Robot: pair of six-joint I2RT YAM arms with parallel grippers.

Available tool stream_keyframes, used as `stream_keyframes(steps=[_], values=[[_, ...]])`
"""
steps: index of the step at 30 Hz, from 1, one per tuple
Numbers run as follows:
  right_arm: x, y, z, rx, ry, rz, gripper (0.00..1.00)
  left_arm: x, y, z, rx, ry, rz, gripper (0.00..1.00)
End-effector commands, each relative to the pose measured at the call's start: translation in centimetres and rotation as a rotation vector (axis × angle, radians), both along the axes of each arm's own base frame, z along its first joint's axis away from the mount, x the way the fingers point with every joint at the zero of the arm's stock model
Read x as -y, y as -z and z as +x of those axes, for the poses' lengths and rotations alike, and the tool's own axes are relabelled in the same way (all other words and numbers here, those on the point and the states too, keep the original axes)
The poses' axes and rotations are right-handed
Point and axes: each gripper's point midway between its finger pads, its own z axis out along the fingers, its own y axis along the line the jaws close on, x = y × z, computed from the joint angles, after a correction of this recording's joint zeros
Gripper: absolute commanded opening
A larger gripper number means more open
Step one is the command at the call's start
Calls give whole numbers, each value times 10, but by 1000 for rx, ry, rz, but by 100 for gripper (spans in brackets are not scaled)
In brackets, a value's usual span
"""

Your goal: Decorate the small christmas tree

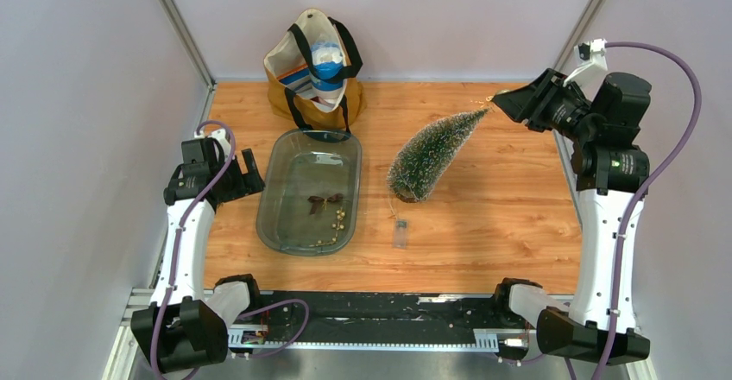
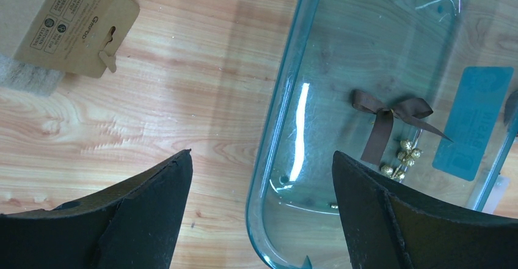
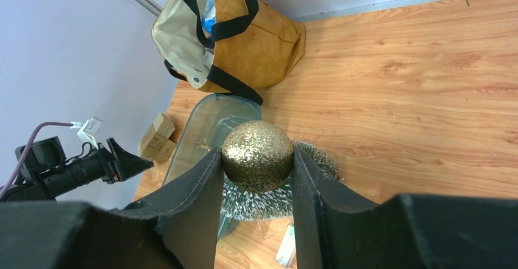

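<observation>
Tree (image 1: 429, 157) tilted, just right of tray (image 1: 269, 181), tip up at right gripper (image 1: 503, 101), which pinches gold ball (image 3: 257, 156) on tip. Left gripper (image 2: 261, 154) wide, empty, over tray edge. Risk: round glittery ball slips from pads, tree drops or swings.

Overhead, two wrist close-ups — shared tray (image 1: 302, 173)

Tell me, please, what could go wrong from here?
1. The right tool grips only the round gold glitter ball at the tip of the tilted, frosted green cone-shaped tree; the ball may slip and the tree topple.
2. The open left tool sits over the rim of the clear tray; lowering straight down could hit that rim instead of reaching the brown ribbon bow.
</observation>
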Motion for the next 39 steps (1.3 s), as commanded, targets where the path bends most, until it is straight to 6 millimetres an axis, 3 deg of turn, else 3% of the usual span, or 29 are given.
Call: stream_keyframes(steps=[1, 18, 26, 39], values=[[-4, -12, 1, 43, -27, 24, 28, -2, -5, 6, 35, 16, 15, 92], [-9, -23, -19, 80, -35, 17, 29, -1, -5, 7, 36, 18, 9, 92], [-7, -12, -9, 43, -36, 24, 29, -1, -4, 7, 33, 20, 7, 91], [-5, -12, 4, 50, -31, 45, 31, -1, -3, 8, 29, 22, 2, 91]])
